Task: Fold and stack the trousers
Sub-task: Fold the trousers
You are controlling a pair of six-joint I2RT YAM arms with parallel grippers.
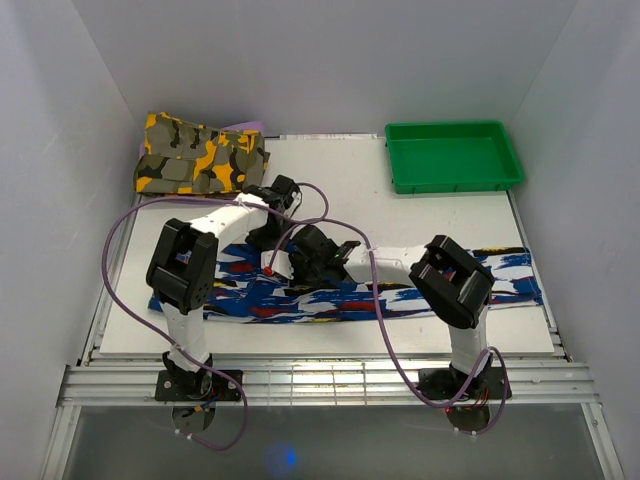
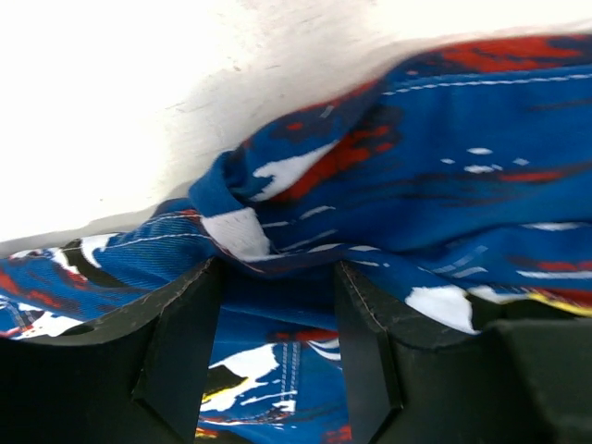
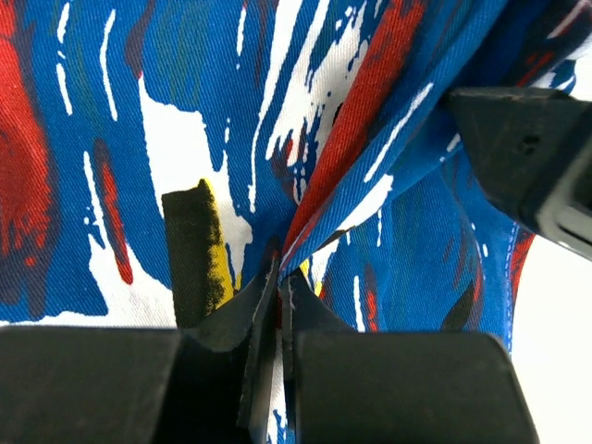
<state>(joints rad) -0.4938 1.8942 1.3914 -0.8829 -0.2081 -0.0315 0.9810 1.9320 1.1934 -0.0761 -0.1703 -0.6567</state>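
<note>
The blue trousers (image 1: 500,278) with white, red, black and yellow streaks lie stretched left to right across the near part of the white table. My left gripper (image 1: 268,238) is down at their far edge near the middle. In the left wrist view its fingers (image 2: 185,333) stand wide apart, with a bunched fold of the trousers (image 2: 388,176) against the tips. My right gripper (image 1: 302,266) sits close beside it. In the right wrist view it (image 3: 282,275) is shut on a raised ridge of the trousers (image 3: 370,102).
A folded yellow, olive and black camouflage garment (image 1: 200,157) lies at the back left corner. A green tray (image 1: 452,127) stands at the back right. White walls enclose the table. The left gripper's black body (image 3: 527,157) shows close in the right wrist view.
</note>
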